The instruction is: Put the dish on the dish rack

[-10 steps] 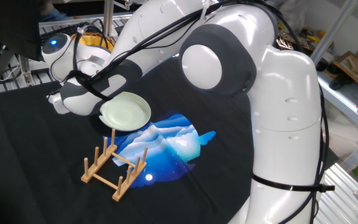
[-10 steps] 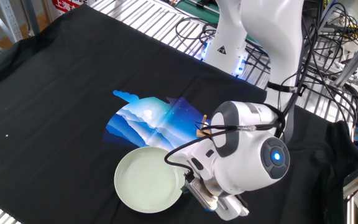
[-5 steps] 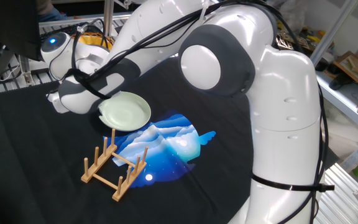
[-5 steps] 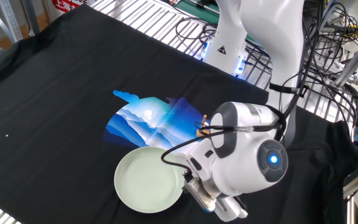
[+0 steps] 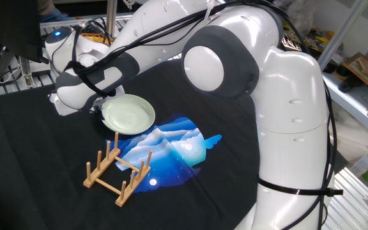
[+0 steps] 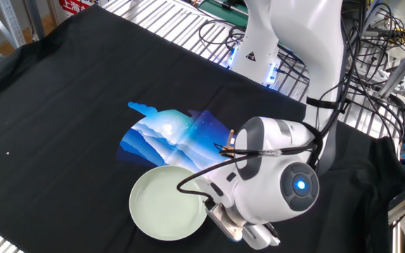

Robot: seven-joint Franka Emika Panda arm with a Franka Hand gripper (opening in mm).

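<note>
Dish: pale-green plate [image 5: 128,114] lay flat on the black cloth [image 5: 37,166], left of centre in one fixed view; lower centre in the other.
Dish rack: light-wood rack [image 5: 117,170] stood empty at lower left of one fixed view, near the dish but apart; only 1 peg tip showed behind the arm in the other.
Gripper: gripper [image 6: 220,214] sat at the plate's rim; fingers hidden under the wrist, so open or closed could not be told.
Progress: nothing racked; grasp at best in hand.
Remaining: lift, tilt upright, slot between pegs.
</note>
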